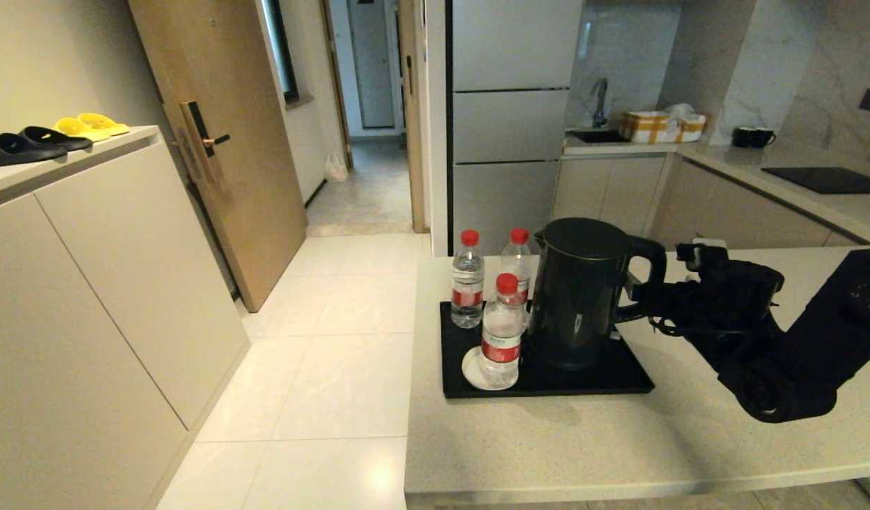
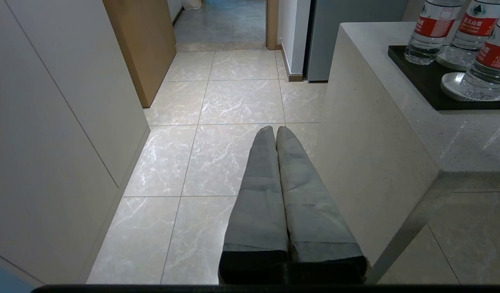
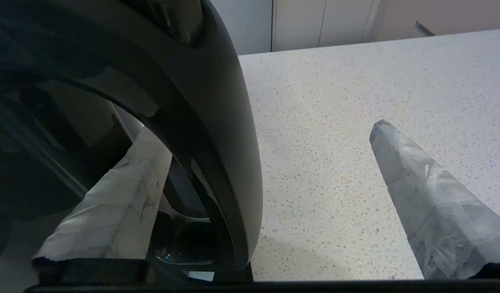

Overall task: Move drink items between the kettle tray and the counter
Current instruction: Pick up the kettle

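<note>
The black kettle (image 1: 580, 290) stands on the right half of the black kettle tray (image 1: 619, 379) on the speckled counter (image 1: 548, 439). Three red-capped water bottles share the tray's left half: one at the back left (image 1: 467, 280), one behind (image 1: 518, 265), and one in front (image 1: 501, 333) standing on a white saucer (image 1: 472, 368). My right gripper (image 1: 637, 297) is open and straddles the kettle handle (image 3: 217, 101): one finger (image 3: 123, 191) is inside the loop, the other (image 3: 421, 191) is well outside it. My left gripper (image 2: 274, 130) is shut and empty, low beside the counter's end.
A cream cabinet (image 1: 88, 283) with black and yellow slippers stands at the left across the tiled floor. Behind are a black hob (image 1: 825, 179), two small black mugs (image 1: 752, 137), a sink and a tall fridge. The counter's left edge (image 2: 356, 61) lies close to the tray.
</note>
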Available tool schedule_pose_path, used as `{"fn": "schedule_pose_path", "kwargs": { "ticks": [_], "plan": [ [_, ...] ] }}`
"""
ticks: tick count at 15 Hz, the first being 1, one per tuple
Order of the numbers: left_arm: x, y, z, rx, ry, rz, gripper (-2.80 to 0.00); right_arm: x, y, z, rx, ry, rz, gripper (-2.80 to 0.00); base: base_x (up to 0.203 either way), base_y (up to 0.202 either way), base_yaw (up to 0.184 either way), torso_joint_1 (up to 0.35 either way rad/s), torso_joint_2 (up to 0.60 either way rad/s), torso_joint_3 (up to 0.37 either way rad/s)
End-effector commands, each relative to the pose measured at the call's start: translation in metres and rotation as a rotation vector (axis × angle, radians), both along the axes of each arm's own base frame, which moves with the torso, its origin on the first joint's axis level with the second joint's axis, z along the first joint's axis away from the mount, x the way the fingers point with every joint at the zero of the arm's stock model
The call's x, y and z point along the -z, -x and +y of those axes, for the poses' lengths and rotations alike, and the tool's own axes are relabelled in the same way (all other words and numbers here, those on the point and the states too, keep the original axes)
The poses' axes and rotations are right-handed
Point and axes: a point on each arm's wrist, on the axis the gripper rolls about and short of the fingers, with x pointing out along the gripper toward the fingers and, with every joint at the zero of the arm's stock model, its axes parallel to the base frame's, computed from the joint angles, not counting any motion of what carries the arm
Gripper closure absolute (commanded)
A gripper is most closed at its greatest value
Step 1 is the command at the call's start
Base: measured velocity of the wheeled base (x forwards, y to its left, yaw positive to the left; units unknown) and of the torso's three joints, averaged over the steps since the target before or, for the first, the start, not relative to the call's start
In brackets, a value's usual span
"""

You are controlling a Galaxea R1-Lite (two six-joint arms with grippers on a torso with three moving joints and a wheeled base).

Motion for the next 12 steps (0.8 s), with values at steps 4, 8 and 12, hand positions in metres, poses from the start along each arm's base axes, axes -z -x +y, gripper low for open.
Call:
{"fn": "schedule_pose_path", "kwargs": {
  "ticks": [4,8,12],
  "plan": [
    [0.0000,-0.0001,0.0000,-0.001,0.000,0.002,0.00,0.0055,0.0000,-0.0087,0.000,0.001,0.018,-2.80,0.000,0.000,0.000,0.000,0.00,0.000],
    [0.0000,-0.0001,0.0000,-0.001,0.000,0.002,0.00,0.0082,-0.0003,-0.0088,0.000,0.002,0.020,0.00,0.000,0.000,0.000,0.000,0.00,0.000],
    [0.0000,-0.0001,0.0000,-0.001,0.000,0.002,0.00,0.0083,-0.0003,-0.0087,0.000,0.003,0.019,0.00,0.000,0.000,0.000,0.000,0.00,0.000]
  ]
}}
